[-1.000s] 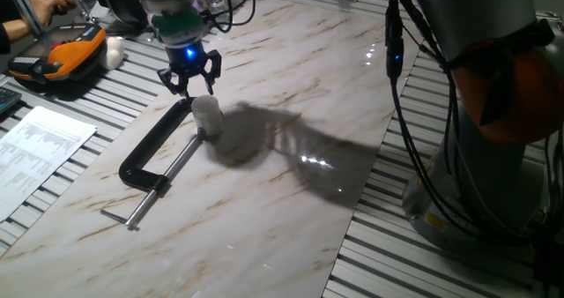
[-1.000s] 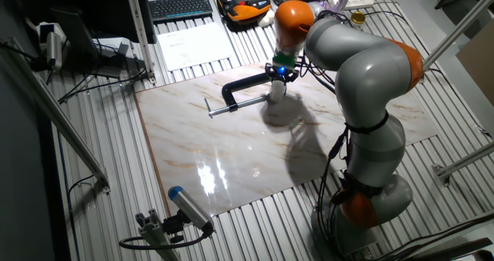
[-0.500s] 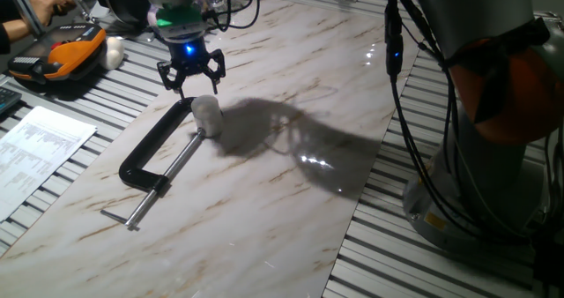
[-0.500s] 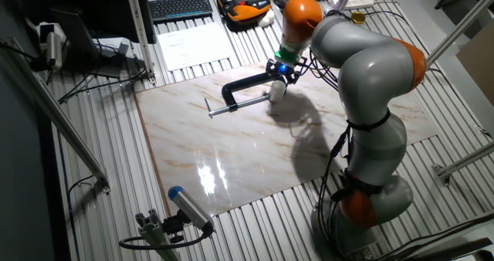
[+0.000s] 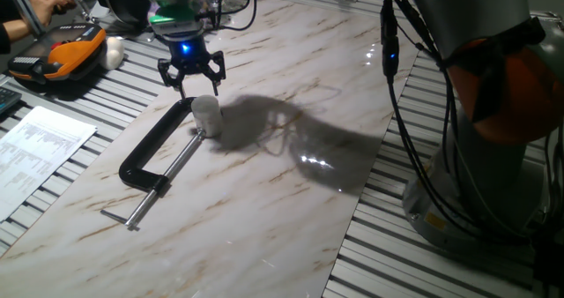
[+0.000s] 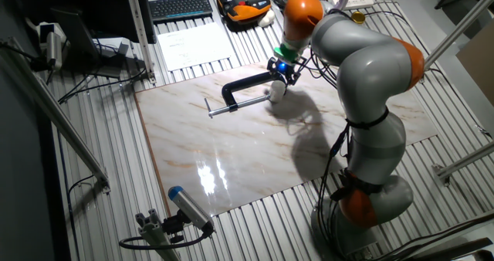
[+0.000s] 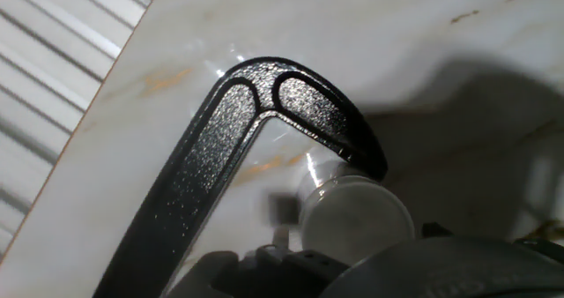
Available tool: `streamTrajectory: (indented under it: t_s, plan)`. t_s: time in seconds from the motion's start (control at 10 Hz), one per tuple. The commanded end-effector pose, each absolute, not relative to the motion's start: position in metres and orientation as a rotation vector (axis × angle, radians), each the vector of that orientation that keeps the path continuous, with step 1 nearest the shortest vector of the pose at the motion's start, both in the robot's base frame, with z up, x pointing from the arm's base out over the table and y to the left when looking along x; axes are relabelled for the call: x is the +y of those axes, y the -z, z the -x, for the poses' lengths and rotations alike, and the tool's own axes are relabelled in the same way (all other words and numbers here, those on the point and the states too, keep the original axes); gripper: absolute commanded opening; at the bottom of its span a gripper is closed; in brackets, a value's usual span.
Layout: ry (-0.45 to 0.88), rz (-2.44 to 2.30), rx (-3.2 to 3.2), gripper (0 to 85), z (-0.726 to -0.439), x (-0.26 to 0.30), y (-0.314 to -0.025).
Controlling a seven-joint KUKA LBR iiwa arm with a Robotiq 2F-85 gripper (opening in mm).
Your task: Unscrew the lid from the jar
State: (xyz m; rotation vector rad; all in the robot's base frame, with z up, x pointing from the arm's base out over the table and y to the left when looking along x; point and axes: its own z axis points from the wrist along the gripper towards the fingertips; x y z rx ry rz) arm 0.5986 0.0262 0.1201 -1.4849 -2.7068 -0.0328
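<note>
- On the pale marble-patterned table slab (image 5: 264,201), nearest the camera in one fixed view, lies a black cast-metal C-clamp (image 5: 152,150) with its steel screw rod (image 5: 167,176) and crossbar pointing toward the front edge.
- At the far end of that rod stands the tiny squat whitish translucent plastic jar (image 5: 209,121), held between the clamp's jaw and the screw tip; its small round white plastic screw lid (image 5: 205,103) is on top.
- In the hand view the lid (image 7: 356,212) shows as a pale disc tucked just under the curved end of the clamp (image 7: 264,122).
- The arm's two-finger black gripper (image 5: 191,85), a blue light glowing above it, hangs just over the lid, apart from it, with its fingers spread and nothing held.
- The other fixed view shows the same: gripper (image 6: 279,76) above the jar (image 6: 275,92), though the gap is hard to judge there.
- Beyond, on the slatted bench, sit a printed white paper sheet (image 5: 40,148), an orange-and-black case (image 5: 62,55) and a white lump (image 5: 114,51) beside it.
</note>
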Motion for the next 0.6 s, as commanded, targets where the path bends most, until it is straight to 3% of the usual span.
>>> streamTrajectory:
  t_s: [0.0, 0.1, 0.5]
  plan:
    - [0.046, 2.644, -1.645, 68.0, -0.5987, 0.0264, -0.1202]
    - [-0.017, 2.610, -1.733, 68.0, -0.5988, 0.0263, -0.1206]
    - [-0.057, 2.558, -1.826, 68.0, -0.5988, 0.0263, -0.1210]
